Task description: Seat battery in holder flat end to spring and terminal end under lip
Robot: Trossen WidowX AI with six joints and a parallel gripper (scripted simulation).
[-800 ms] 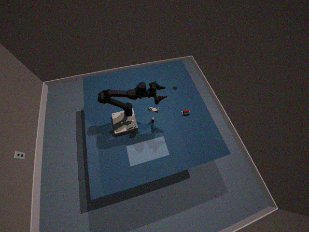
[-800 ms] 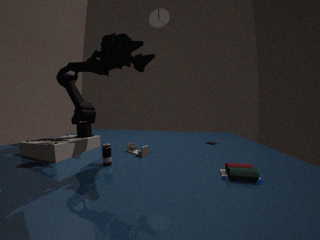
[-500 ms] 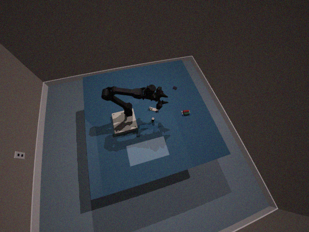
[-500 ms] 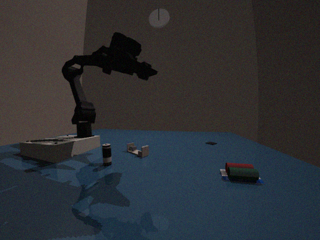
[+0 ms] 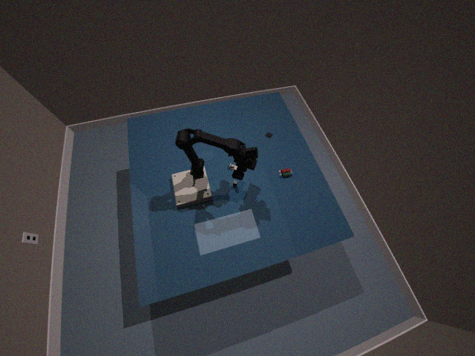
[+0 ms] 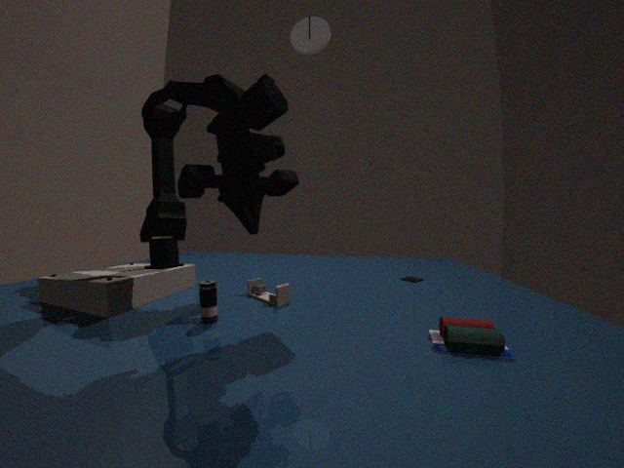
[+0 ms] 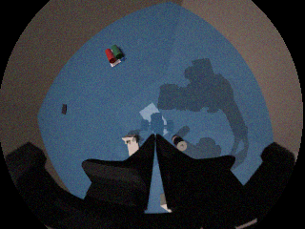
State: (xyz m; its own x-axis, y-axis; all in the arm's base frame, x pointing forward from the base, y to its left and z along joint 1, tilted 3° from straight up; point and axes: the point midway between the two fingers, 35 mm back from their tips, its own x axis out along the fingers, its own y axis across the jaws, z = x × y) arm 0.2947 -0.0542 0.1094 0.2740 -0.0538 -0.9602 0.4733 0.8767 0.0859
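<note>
Blue table top (image 6: 382, 312) carries everything. Black arm (image 6: 166, 151) rises from pale base block (image 6: 115, 287), bent over so gripper (image 6: 252, 229) hangs high, pointing down, fingers pressed together on nothing. Well off to one side of gripper on the table: red and green cylinders (image 6: 471, 334) lying on a small flat plate. Below gripper on the table: white holder (image 6: 269, 292), vacant, with battery (image 6: 208, 300) standing upright just beside it, apart, on the base-block side. Beyond gripper, small dark flat chip (image 6: 411, 278). In wrist view holder (image 7: 132, 144) and battery (image 7: 182, 145) flank the closed fingertips.
</note>
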